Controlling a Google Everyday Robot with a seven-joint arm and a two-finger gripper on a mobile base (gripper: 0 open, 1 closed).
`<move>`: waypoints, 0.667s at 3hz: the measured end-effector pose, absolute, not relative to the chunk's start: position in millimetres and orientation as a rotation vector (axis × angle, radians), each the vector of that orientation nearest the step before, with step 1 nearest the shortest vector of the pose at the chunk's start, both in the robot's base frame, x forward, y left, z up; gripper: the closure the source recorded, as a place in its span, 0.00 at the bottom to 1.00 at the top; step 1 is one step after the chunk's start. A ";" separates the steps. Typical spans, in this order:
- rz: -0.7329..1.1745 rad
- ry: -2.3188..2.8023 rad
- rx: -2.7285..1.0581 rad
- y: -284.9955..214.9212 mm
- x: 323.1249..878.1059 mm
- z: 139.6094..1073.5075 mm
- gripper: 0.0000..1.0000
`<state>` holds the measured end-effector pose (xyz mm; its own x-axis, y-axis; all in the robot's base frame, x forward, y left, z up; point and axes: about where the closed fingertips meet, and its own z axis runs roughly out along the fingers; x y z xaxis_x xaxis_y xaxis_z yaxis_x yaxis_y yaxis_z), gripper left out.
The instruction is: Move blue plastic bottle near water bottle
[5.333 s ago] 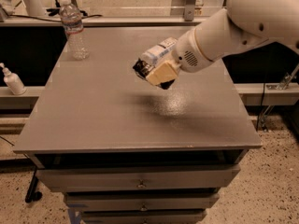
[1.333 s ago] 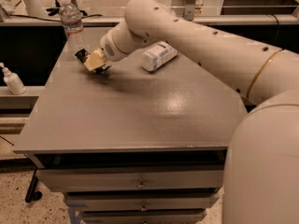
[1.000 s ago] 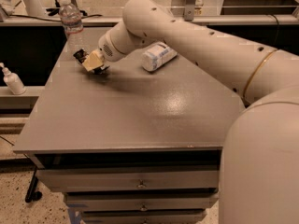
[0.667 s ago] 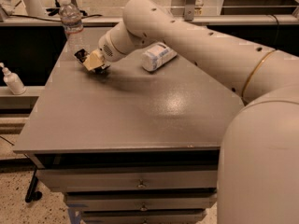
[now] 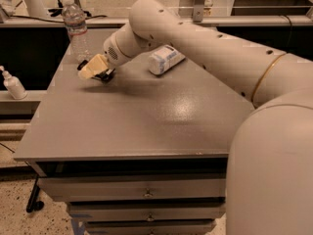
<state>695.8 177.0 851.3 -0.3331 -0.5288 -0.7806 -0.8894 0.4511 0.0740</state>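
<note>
The blue plastic bottle (image 5: 165,59), pale blue and white, lies on its side on the grey table (image 5: 146,121) at the far middle. The water bottle (image 5: 75,26), clear with a white cap, stands upright at the table's far left corner. My gripper (image 5: 94,68) hovers just above the table, in front of and slightly right of the water bottle and well left of the blue bottle. It touches neither bottle and holds nothing that I can see. My arm reaches in from the right and passes over the blue bottle's far side.
A small white pump bottle (image 5: 12,84) stands on a lower shelf left of the table. Drawers (image 5: 146,192) sit under the table's front edge. A counter runs behind the table.
Five seconds ago the gripper held the blue bottle above the table's middle. Now the bottle lies on the table and the gripper is left of it. Over the last second only the gripper moved slightly.
</note>
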 end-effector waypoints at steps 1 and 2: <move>0.658 2.006 -1.173 163.8 690.0 855.6 0.00; 0.671 1.970 -1.157 134.3 672.3 874.5 0.00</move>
